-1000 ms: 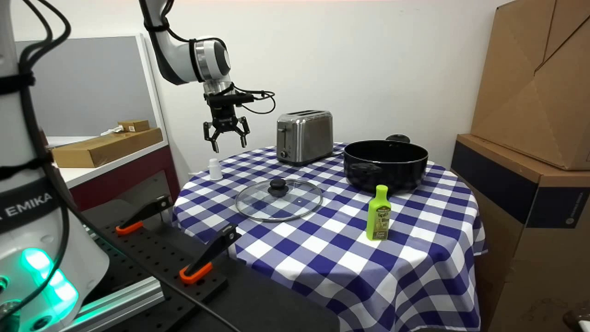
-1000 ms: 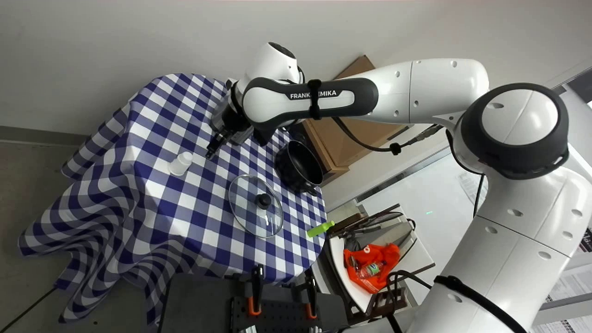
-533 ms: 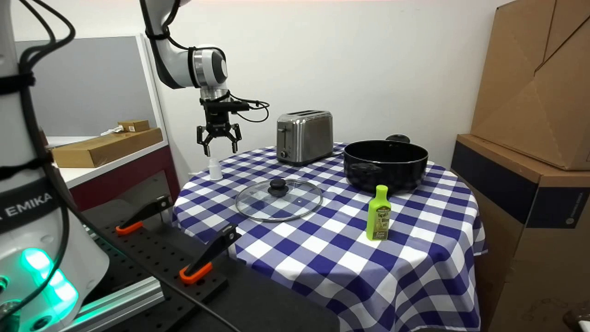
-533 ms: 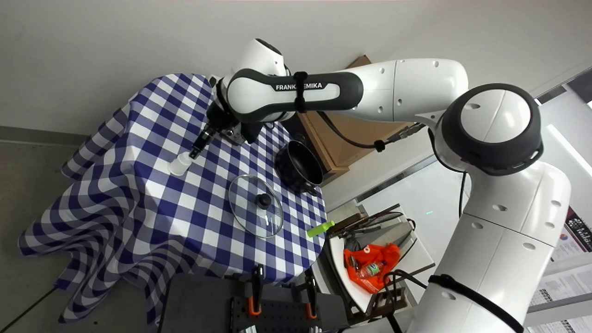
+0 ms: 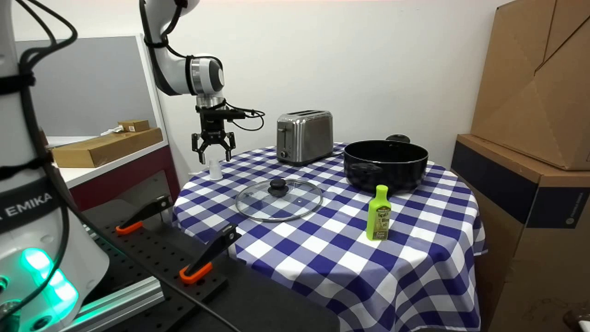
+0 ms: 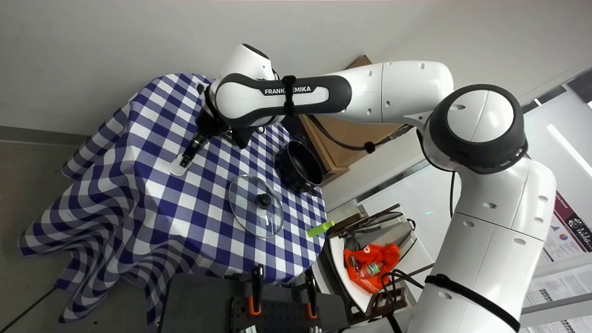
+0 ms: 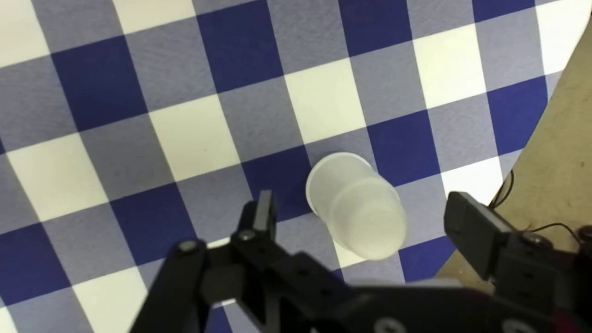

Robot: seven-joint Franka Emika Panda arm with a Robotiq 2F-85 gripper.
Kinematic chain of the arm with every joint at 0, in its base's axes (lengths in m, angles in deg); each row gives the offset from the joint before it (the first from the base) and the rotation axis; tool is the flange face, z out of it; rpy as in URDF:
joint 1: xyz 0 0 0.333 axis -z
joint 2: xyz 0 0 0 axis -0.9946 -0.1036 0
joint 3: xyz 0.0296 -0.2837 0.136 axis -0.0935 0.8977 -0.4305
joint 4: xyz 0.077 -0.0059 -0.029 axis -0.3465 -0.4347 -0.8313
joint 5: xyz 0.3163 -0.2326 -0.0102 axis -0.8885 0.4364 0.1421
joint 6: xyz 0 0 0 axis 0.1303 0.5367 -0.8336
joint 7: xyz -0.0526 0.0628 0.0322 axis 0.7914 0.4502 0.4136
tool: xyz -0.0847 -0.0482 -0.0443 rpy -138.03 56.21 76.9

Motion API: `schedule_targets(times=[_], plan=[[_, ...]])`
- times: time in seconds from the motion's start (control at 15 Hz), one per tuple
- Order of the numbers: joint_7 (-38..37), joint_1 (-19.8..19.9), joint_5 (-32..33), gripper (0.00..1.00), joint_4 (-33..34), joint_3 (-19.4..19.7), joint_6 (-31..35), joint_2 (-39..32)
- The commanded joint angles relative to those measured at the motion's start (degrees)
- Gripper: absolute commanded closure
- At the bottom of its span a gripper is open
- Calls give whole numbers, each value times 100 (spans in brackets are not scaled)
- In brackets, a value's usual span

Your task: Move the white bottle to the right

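Note:
The white bottle (image 5: 215, 171) stands upright near the edge of the checkered table (image 5: 322, 226). It is small, translucent and narrower at the top. My gripper (image 5: 215, 160) is open and points down, its fingertips around the bottle's top. In another exterior view, the fingers of the gripper (image 6: 186, 161) cover most of the bottle (image 6: 175, 168). In the wrist view, the bottle (image 7: 356, 208) lies between the open fingers of the gripper (image 7: 360, 203), with gaps on both sides; no contact shows.
A glass lid (image 5: 279, 203) lies near the table's middle. A toaster (image 5: 305, 136) and a black pot (image 5: 386, 163) stand farther back. A yellow-green bottle (image 5: 379, 214) stands near the front. Cardboard boxes (image 5: 530, 184) stand beside the table.
My open gripper has moved down and toward the white bottle, from above and beside it to around its top. The bottle has not moved.

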Motion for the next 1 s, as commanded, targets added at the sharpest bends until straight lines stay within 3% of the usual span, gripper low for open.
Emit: schedule_targets(times=[0.0, 0.4, 0.67, 0.93], plan=[[192, -31, -63, 38, 202, -35, -176, -146], [200, 7, -101, 84, 160, -69, -175, -103], [205, 203, -273, 84, 58, -103, -214, 173], [184, 653, -587, 84, -146, -10, -239, 773]])
